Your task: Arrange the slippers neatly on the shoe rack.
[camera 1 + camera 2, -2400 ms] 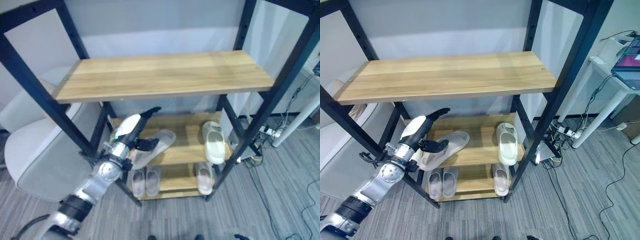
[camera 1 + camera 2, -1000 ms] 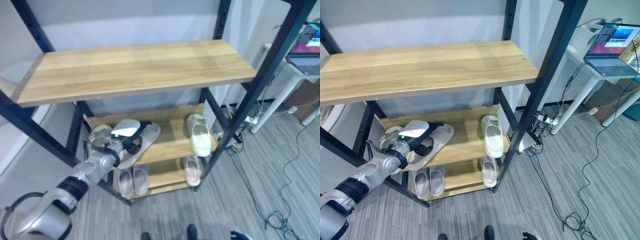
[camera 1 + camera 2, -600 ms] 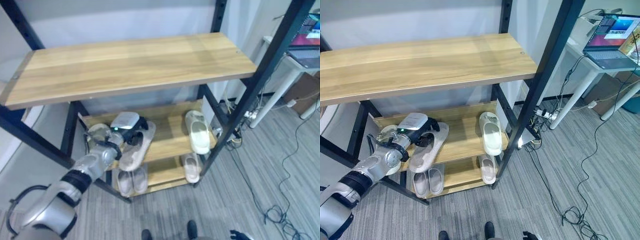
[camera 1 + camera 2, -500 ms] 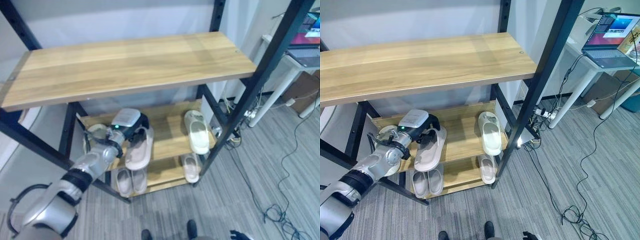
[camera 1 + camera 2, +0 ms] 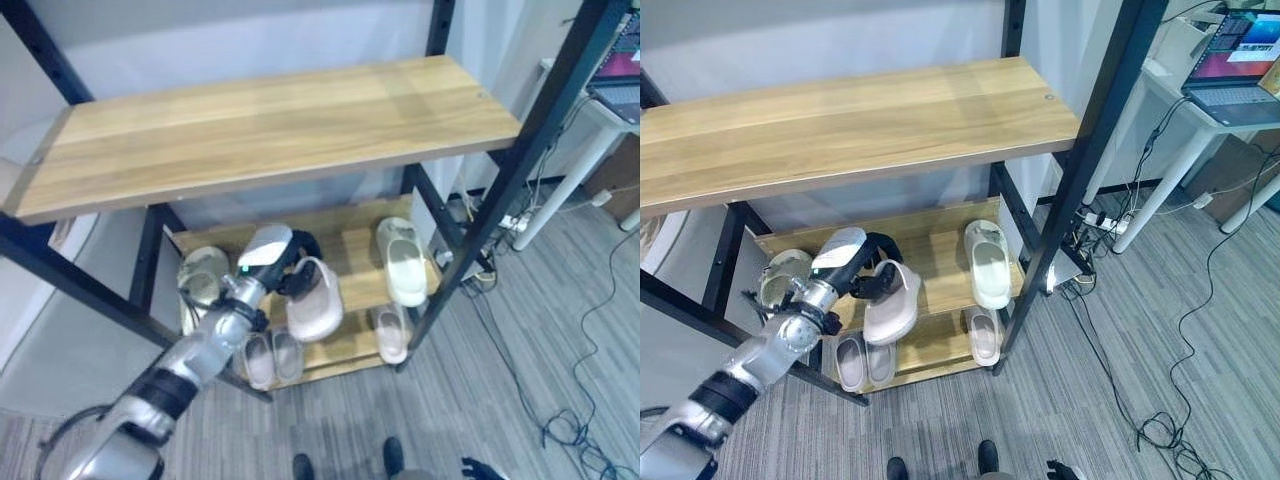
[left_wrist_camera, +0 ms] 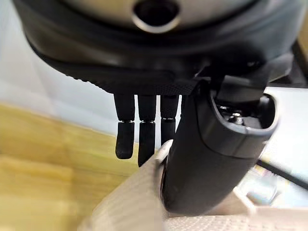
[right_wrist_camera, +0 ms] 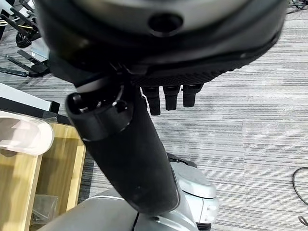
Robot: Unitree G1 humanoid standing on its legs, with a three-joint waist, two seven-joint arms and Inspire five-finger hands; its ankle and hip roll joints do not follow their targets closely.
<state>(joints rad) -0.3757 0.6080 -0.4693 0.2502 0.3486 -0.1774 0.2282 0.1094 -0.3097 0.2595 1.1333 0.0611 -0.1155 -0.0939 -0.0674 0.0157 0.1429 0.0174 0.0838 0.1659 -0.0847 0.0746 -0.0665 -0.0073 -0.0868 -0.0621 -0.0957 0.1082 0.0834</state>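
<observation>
The job looks partly done. On the middle shelf (image 5: 360, 250) of the shoe rack (image 5: 480, 215), a pale green slipper (image 5: 203, 275) lies at the left end. Just to its right, the left hand (image 5: 283, 262) has its fingers and thumb clamped on a pink slipper (image 5: 315, 305), holding it at the shelf's front edge with the toe hanging out over the lower level; in the left wrist view the thumb (image 6: 211, 154) presses on the slipper's textured surface while the fingers (image 6: 139, 139) curl behind it. Further right, a second pale green slipper (image 5: 404, 262) sits straight, well apart from its mate. On the bottom shelf (image 5: 930, 355), a pair of pink slippers (image 5: 272, 357) rests side by side at the left and a single slipper (image 5: 391, 334) lies at the right. The right hand (image 7: 144, 159) hangs over the carpeted floor (image 7: 250, 134), its fingers loosely curled with nothing in them.

What seems left: set the held slipper down squarely and bring the split pairs together.

Compared with half a second ago, the held slipper has swung further, now pointing toe-outward and down, and the hand sits a little further right. The camera has also shifted slightly.
</observation>
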